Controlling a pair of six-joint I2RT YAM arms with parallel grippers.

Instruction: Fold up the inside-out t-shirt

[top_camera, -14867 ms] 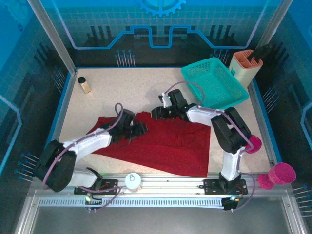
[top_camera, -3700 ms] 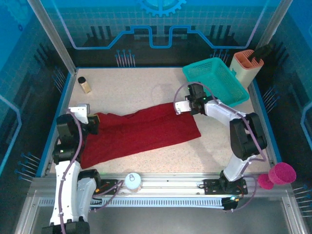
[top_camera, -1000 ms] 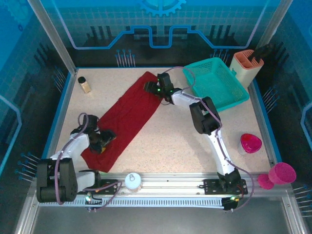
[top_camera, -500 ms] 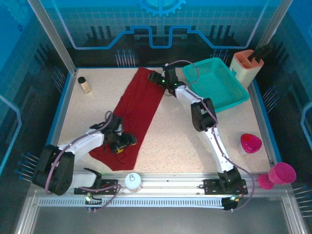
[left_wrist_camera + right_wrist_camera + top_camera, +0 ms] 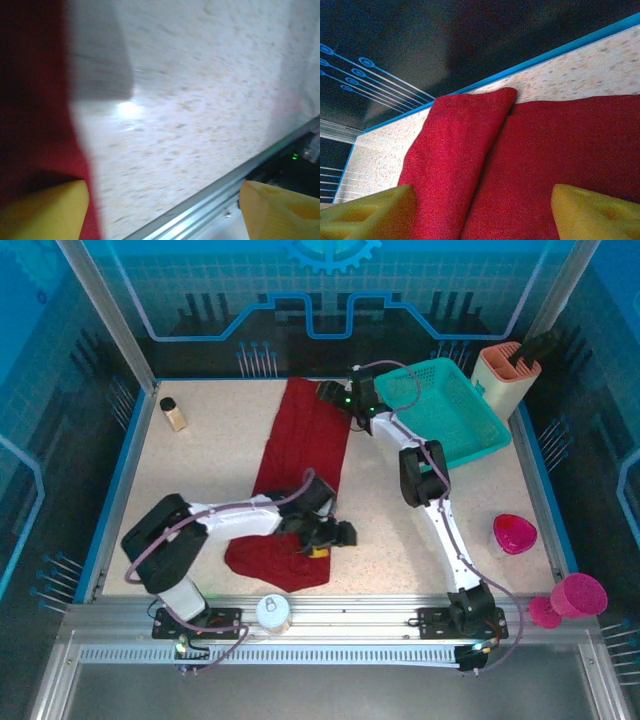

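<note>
**Top view, with both wrist views.** The inside-out t-shirt (image 5: 300,460) lay as one long, narrow red band on the table (image 5: 200,460). It ran from the middle of the far edge almost straight to the near edge, left of the teal basket (image 5: 445,410). A second before, the same band had slanted toward the near-left corner, so its near end had swung rightward. The left gripper (image 5: 325,537) had travelled with it to the band's near-right side. The right gripper (image 5: 335,393) stood at the far end, beside the basket's corner. In both wrist views the yellow fingertips (image 5: 45,210) stood wide apart with nothing clamped between them. Whether they pressed on the cloth could not be told. The band appeared squared to the table's edges, probably ready for an end-to-end fold.
</note>
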